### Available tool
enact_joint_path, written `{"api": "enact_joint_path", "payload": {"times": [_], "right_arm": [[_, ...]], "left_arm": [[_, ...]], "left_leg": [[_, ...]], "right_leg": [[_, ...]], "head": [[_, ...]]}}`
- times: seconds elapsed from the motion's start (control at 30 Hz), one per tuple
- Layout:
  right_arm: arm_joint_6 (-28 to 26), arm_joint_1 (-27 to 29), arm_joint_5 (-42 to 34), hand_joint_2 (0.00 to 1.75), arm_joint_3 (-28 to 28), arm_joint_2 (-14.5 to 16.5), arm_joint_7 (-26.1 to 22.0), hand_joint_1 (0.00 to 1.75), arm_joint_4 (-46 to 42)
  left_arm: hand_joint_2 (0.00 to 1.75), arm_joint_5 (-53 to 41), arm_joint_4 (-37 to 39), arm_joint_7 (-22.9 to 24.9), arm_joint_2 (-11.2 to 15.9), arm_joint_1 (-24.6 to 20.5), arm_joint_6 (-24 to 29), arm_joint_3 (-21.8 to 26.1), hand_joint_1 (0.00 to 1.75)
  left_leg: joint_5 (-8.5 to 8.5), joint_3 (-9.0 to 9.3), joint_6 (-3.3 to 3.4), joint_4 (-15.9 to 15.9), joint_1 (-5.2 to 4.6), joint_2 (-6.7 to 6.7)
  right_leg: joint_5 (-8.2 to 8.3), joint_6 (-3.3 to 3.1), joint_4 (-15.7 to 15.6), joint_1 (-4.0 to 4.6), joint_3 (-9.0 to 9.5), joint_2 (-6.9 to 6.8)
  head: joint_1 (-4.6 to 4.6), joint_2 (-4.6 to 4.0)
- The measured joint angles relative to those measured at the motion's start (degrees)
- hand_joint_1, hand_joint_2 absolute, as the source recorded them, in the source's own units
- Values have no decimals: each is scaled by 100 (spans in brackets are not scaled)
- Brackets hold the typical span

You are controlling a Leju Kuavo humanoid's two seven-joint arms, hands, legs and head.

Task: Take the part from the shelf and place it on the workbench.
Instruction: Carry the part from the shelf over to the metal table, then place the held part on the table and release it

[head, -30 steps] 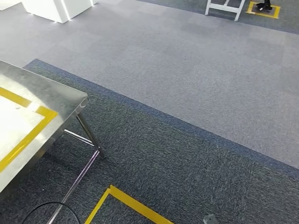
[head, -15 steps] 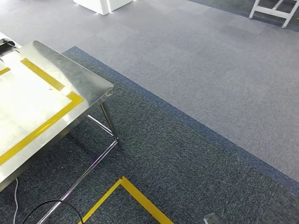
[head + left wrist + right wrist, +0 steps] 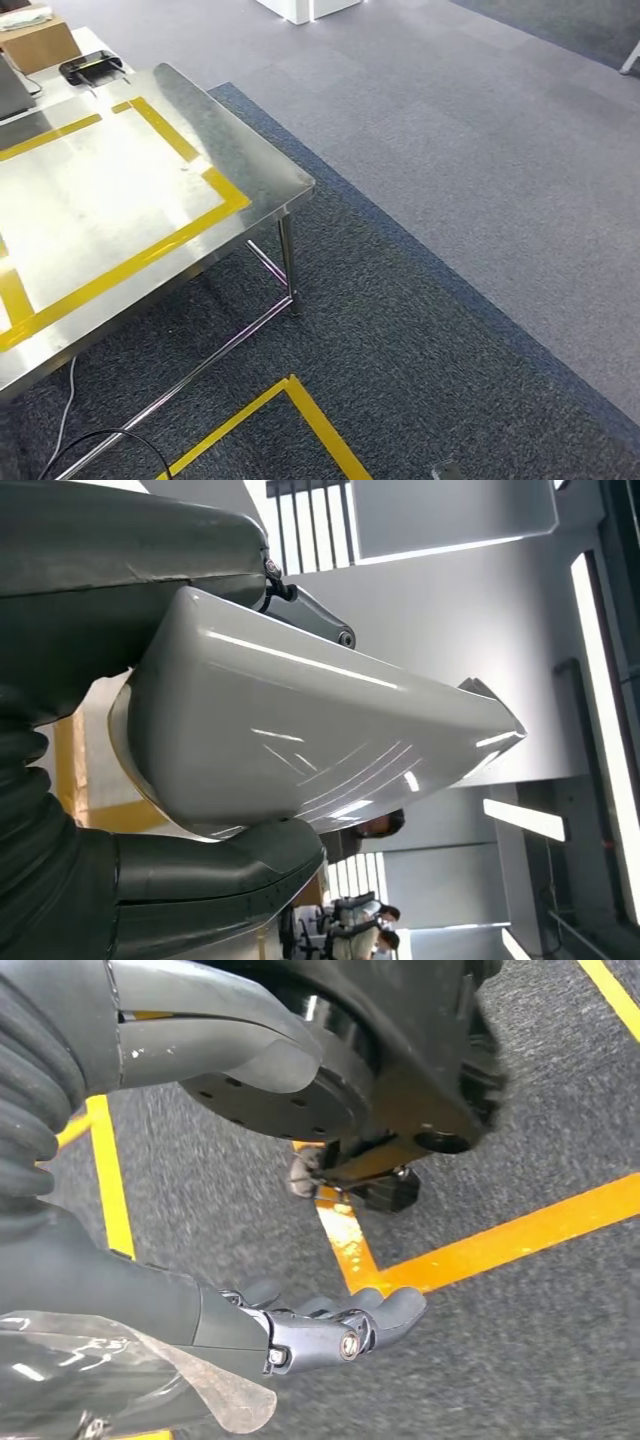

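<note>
i see the workbench at left in head view, a steel table w/ yellow tape marking a rectangle on its top. far end of it has a black device and a cardboard box just beyond. a steel leg stands at the near right corner, w/ a crossbar running low under the top. floor is dark carpet near me, lighter grey carpet further out, split by a diagonal seam. a yellow floor tape corner lies below the bench, and a black cable loops at the bottom left.

left wrist view: left hand holds the part, a long pale glossy shell that tapers to a point away from the hand. thumb lies along one side of it, dark fingers hook over the opposite edge, so the part is clamped between them. people show small in the bg, beyond the part.

right wrist view: right hand hangs over dark carpet w/ yellow tape lines, fingers stretched out close together and slightly curved, nothing in them. some clear film sits on the wrist cover.

part is in the left hand, not on the bench.
</note>
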Motion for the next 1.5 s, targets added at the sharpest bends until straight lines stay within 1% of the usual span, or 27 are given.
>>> {"api": "enact_joint_path", "payload": {"times": [0.07,0.1,0.17,0.2,0.27,0.33,0.4,0.43,0.5,0.57,0.7,0.77,0.83,0.87,0.93,0.97,1.0,1.07,1.13,1.2,1.27,1.3,1.37,1.4,1.43,1.47,1.5], "right_arm": [[-20,-7,-31,175,48,-24,-2,0,2],[-30,-7,-41,175,69,-33,-4,0,3],[-47,-16,-60,175,110,-49,-7,0,4],[-54,-24,-72,175,130,-55,-9,0,3],[-60,-34,-94,175,159,-58,-13,0,1],[-62,-20,-113,175,173,-61,-14,0,2],[-68,-12,-131,175,192,-70,-13,0,2],[-72,-17,-143,175,207,-75,-14,0,2],[-79,-32,-169,175,238,-79,-16,0,2],[-81,-39,-180,175,255,-80,-17,0,2],[-84,-40,-185,175,262,-80,-20,0,2],[-120,-73,-219,175,291,-92,-30,0,-2],[-162,-124,-269,175,337,-109,-51,0,-11],[-172,-143,-293,175,360,-118,-58,0,-15],[-200,-136,-358,175,410,-138,-65,0,-10],[-222,-128,-395,175,435,-152,-66,0,-6],[-245,-121,-427,175,459,-167,-69,0,-2],[-277,-122,-471,175,507,-195,-78,0,2],[-285,-125,-503,175,558,-216,-86,0,8],[-309,-136,-554,175,605,-232,-96,0,18],[-361,-156,-641,175,656,-248,-114,0,21],[-391,-163,-699,175,686,-255,-128,0,21],[-437,-176,-797,175,746,-266,-152,0,20],[-458,-177,-836,175,777,-274,-160,0,22],[-472,-176,-864,175,803,-282,-164,0,26],[-479,-178,-879,175,825,-289,-165,0,30],[-483,-179,-890,175,844,-294,-166,0,33]], "left_arm": [[175,9,0,-1,-1,-7,6,5,173],[175,12,0,-1,-2,-11,9,9,173],[175,15,0,-2,-2,-11,16,20,173],[175,17,-1,-2,-2,-8,23,29,173],[175,19,-1,-2,-4,-23,33,45,173],[175,21,-1,-2,-5,-48,38,52,173],[175,30,0,-2,-5,-49,38,58,173],[175,39,0,-2,-5,-45,38,61,173],[175,59,0,-2,-4,-45,38,66,173],[175,69,0,-2,-4,-45,38,67,173],[175,73,0,-3,-5,-45,38,68,173],[175,79,-3,-7,-8,-40,38,72,173],[175,84,-8,-15,-10,-39,38,80,173],[175,86,-11,-17,-14,-43,38,84,173],[175,91,-10,-19,-24,-62,38,86,173],[175,93,-9,-19,-28,-62,38,86,173],[175,95,-9,-18,-30,-61,38,86,173],[175,97,-7,-17,-30,-61,38,87,173],[175,105,-5,-17,-29,-67,39,87,173],[175,119,-3,-18,-29,-73,40,89,173],[175,128,-3,-18,-28,-72,44,90,173],[175,131,-4,-17,-28,-71,48,89,173],[175,131,-4,-17,-27,-89,55,85,173],[175,131,-3,-17,-27,-98,56,83,173],[175,132,-2,-17,-26,-104,56,81,173],[175,132,-1,-17,-26,-101,56,80,173],[175,134,-1,-17,-26,-96,56,82,173]], "left_leg": [[-45,-18,-65,54,1,-151],[-57,-47,-102,77,6,-220],[-47,-99,-171,85,33,-354],[-54,-113,-202,108,38,-324],[-212,-241,-259,383,34,-50],[-546,-588,-309,1075,45,261],[-726,-916,-335,1679,67,331],[-660,-950,-336,1718,73,341],[-312,-738,-311,1266,69,394],[-90,-548,-287,883,61,448],[8,-426,-263,649,48,544],[14,-242,-162,312,6,636],[-17,-75,-32,68,-6,574],[-5,-24,8,23,13,479],[-30,-3,51,17,11,334],[-53,14,60,18,9,245],[-82,44,61,19,8,155],[-155,140,35,22,16,-15],[-247,199,-20,43,25,-154],[-304,168,-102,60,49,-292],[-330,149,-182,51,82,-419],[-356,145,-216,83,83,-362],[-532,-37,-276,473,75,-43],[-669,-237,-303,836,73,157],[-803,-479,-324,1238,81,267],[-864,-694,-336,1558,89,316],[-816,-832,-341,1711,93,335]], "right_leg": [[268,-19,-673,-29,280,261],[281,-43,-829,-32,359,346],[243,-123,-865,-15,409,282],[248,-162,-882,-15,418,208],[249,-236,-915,-25,449,51],[224,-281,-924,-10,470,-122],[189,-292,-923,6,487,-301],[168,-289,-922,11,496,-384],[119,-273,-924,15,529,-525],[90,-261,-925,16,553,-589],[71,-251,-926,17,579,-622],[-11,-157,-945,21,696,-743],[-176,-44,-779,23,745,-605],[-291,-19,-522,19,637,-429],[-527,-8,272,23,128,-168],[-546,-1,572,24,-118,-132],[-449,5,681,24,-283,-118],[55,9,250,16,-279,-68],[447,0,-437,-20,-52,221],[442,-51,-757,-33,118,444],[354,-130,-831,-22,202,360],[333,-170,-859,-26,238,297],[284,-240,-905,-37,336,155],[246,-264,-913,-28,385,86],[205,-276,-915,-20,431,21],[161,-276,-915,-14,478,-33],[115,-272,-914,-11,531,-76]], "head": [[-1,1],[0,0],[-3,1],[-1,1],[-37,1],[-71,1],[-71,0],[-71,1],[-72,1],[-71,0],[-73,1],[-69,1],[-39,0],[-24,0],[0,-1],[3,-1],[7,-1],[11,-1],[7,-1],[-4,-1],[-7,0],[-6,0],[-30,1],[-39,0],[-51,0],[-46,0],[-49,-1]]}}
